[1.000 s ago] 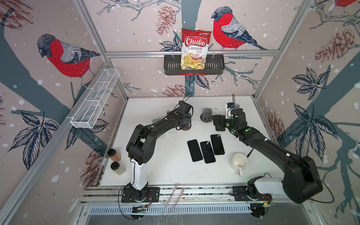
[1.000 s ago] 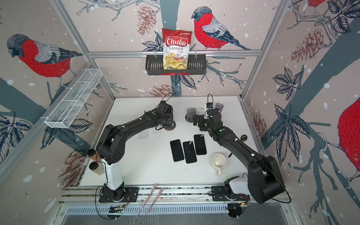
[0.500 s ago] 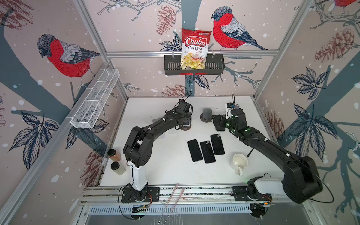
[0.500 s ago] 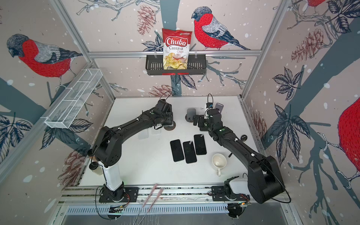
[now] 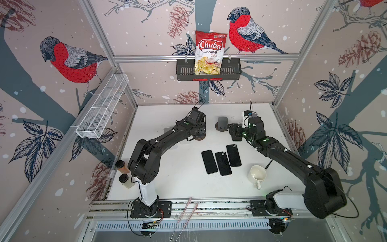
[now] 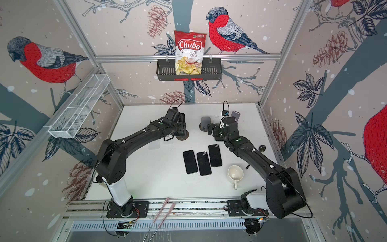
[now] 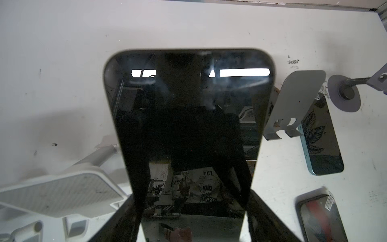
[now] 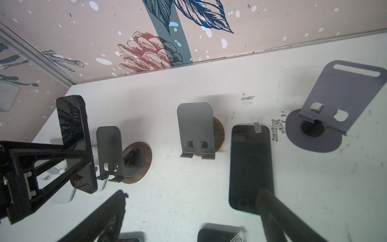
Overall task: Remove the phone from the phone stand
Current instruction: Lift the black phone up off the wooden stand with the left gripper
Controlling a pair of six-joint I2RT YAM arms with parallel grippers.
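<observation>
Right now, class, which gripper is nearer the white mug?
Right. The right gripper is beyond the mug, past the flat phones; the left gripper, holding a phone, is farther across.

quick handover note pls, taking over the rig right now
Left gripper: shut on the phone, held upright above the table.
Right gripper: open, empty, hanging over the table.
Phone sits beside the dark stand and the white stand; it looks clear of both.
Three phones lie flat mid-table.
Done: phone gripped and apparently off its stand.
Left: lay it down on the table, probably by the other three, and release.
</observation>
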